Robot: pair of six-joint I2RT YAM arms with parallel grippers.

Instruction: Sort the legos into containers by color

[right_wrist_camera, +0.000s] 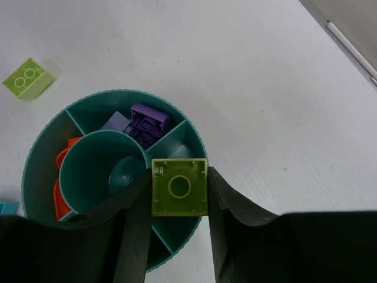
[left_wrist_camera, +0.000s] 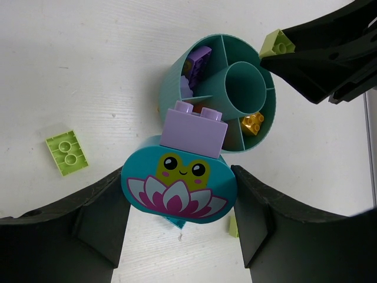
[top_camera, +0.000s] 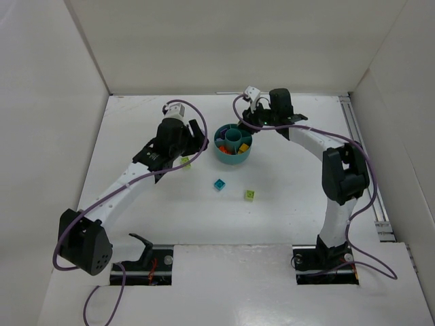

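Observation:
My left gripper (left_wrist_camera: 177,203) is shut on a teal oval lego printed with a frog and lotus (left_wrist_camera: 177,186), which carries a pale purple brick (left_wrist_camera: 194,127) on top. It hangs just left of the round teal dish (top_camera: 233,157), the containers. My right gripper (right_wrist_camera: 179,188) is shut on a lime green square lego (right_wrist_camera: 179,187) above the dish's far side. Purple legos (right_wrist_camera: 147,121) fill one wedge, orange ones (right_wrist_camera: 63,171) another, and a yellow one (left_wrist_camera: 253,122) a third. The central cup (right_wrist_camera: 103,171) looks empty.
Loose on the table lie a lime lego (top_camera: 185,161) left of the dish, a teal lego (top_camera: 219,184) and another lime lego (top_camera: 249,195) in front of it. White walls enclose the table on the far, left and right sides.

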